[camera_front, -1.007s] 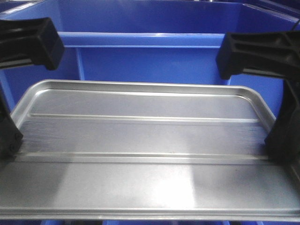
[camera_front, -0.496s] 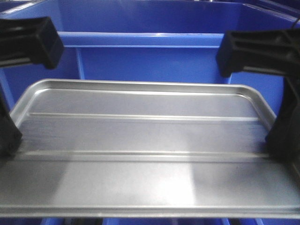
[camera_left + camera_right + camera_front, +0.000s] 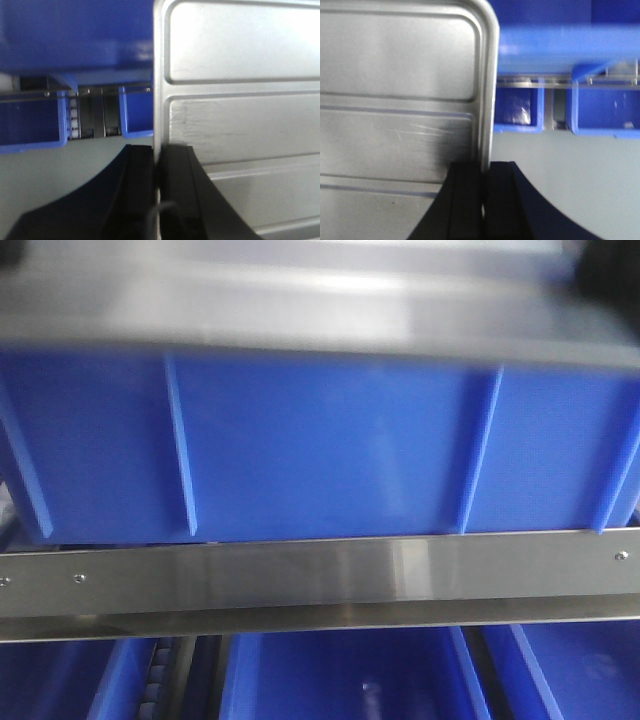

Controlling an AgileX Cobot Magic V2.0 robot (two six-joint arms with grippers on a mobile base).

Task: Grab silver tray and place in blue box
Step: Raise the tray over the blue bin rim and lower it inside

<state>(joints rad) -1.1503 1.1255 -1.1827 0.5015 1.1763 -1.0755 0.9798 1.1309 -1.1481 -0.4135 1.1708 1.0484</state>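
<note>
Left fingers (image 3: 182,200) | right fingers (image 3: 502,210): pinch silver tray (image 3: 240,125) edges | blue box (image 3: 320,450) beneath

The front camera sits close, squarely facing the blue box (image 3: 320,450). The 2 wrist cameras look in from opposite edges of the silver tray (image 3: 240,100), very near, sharing its ridged face.

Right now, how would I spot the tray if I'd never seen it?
Find the big blue box above the metal rail. At its top is the tray, pinched at each end by the left gripper and right gripper. It alone is flat, shiny grey, with long ridges; its neighbours are blue plastic.
</note>
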